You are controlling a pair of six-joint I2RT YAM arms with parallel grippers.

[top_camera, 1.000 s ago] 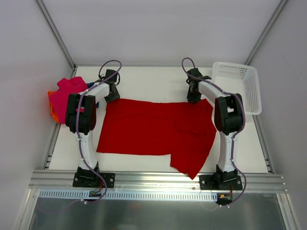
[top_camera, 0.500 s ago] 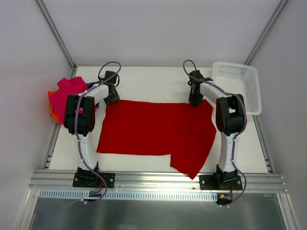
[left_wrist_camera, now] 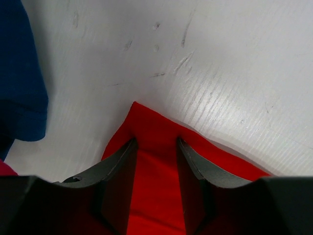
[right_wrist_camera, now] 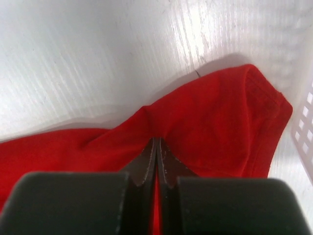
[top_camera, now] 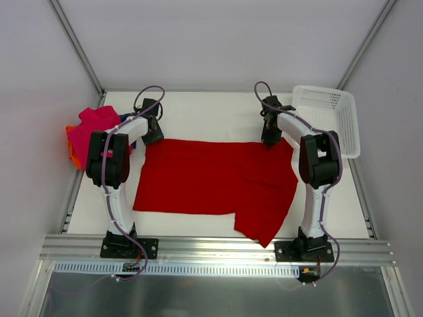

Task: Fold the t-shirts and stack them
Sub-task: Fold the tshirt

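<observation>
The bright red t-shirt (top_camera: 211, 175) lies spread flat across the table, one sleeve hanging toward the near edge. My left gripper (top_camera: 153, 135) is at its far left corner. In the left wrist view the gripper (left_wrist_camera: 156, 142) is open, its jaws apart astride the red corner (left_wrist_camera: 146, 122). My right gripper (top_camera: 269, 139) is at the far right corner. In the right wrist view it (right_wrist_camera: 157, 139) is shut on a pinched fold of the red t-shirt (right_wrist_camera: 215, 117). The magenta-pink t-shirt (top_camera: 92, 125), the orange t-shirt (top_camera: 71, 150) and the dark blue t-shirt (left_wrist_camera: 19, 73) lie heaped at the far left.
A white mesh basket (top_camera: 327, 119) stands at the far right, close to my right gripper; its wall shows in the right wrist view (right_wrist_camera: 305, 127). White table (top_camera: 211, 112) shows behind the shirt. An aluminium rail (top_camera: 211, 247) runs along the near edge.
Both grippers have shifted slightly toward the near side, the right one also toward the basket. The shirt has barely moved.
</observation>
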